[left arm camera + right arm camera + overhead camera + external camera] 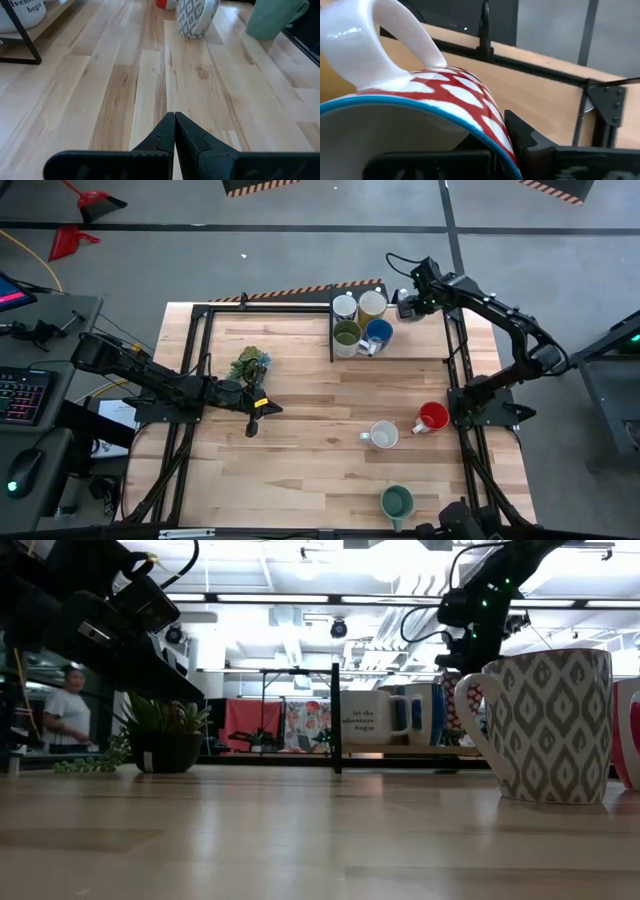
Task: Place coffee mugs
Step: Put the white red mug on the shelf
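A red-and-white patterned mug (420, 125) fills the right wrist view, pinched by its rim in the right hand (407, 304) at upper right. Lower it upright beside the racked mugs (360, 323). The left hand (252, 426), pressed together, waits mid-table.

table (300, 470): pale wood planks, smooth, with a slight satin sheen and visible grain and a knot
red-patterned mug (420, 115): glossy glazed ceramic, white inside, smooth handle
grey-patterned mug (548, 725): ceramic with a soft, nearly matt printed surface
teal mug (272, 17): smooth ceramic, low sheen
rack frame (332, 330): thin black metal bars, matt
left gripper (174, 132): dark matt plastic fingers
plant pot (165, 752): dark, matt
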Controlling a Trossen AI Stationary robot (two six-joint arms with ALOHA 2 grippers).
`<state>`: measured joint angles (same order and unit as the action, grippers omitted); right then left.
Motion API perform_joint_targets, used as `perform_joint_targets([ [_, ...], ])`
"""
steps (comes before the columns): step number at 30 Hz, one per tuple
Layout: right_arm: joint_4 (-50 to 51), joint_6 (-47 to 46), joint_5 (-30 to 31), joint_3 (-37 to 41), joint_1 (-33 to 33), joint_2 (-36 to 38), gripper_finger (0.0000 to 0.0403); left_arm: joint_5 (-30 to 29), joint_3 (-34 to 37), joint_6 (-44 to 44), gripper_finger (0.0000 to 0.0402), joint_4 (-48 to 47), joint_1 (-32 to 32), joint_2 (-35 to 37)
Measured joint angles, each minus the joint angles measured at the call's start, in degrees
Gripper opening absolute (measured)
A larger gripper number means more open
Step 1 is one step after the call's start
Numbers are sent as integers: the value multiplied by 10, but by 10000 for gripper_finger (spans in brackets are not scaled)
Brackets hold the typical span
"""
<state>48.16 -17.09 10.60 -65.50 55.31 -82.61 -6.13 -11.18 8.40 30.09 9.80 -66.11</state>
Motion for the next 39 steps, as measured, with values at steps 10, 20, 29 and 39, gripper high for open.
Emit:
perform_joint_targets([
  [10,-1,-8,-35,13,6,0,0,0,0,32,0,0,0,0],
  [20,-19,-26,-11,13,2,0,0,0,0,35,0,0,0,0],
  [29,-13,-25,-16,13,-16,-1,0,0,0,15,0,0,0,0],
  [39,-8,-25,3,13,-29,-17,0,1,0,15,0,-1,0,0],
])
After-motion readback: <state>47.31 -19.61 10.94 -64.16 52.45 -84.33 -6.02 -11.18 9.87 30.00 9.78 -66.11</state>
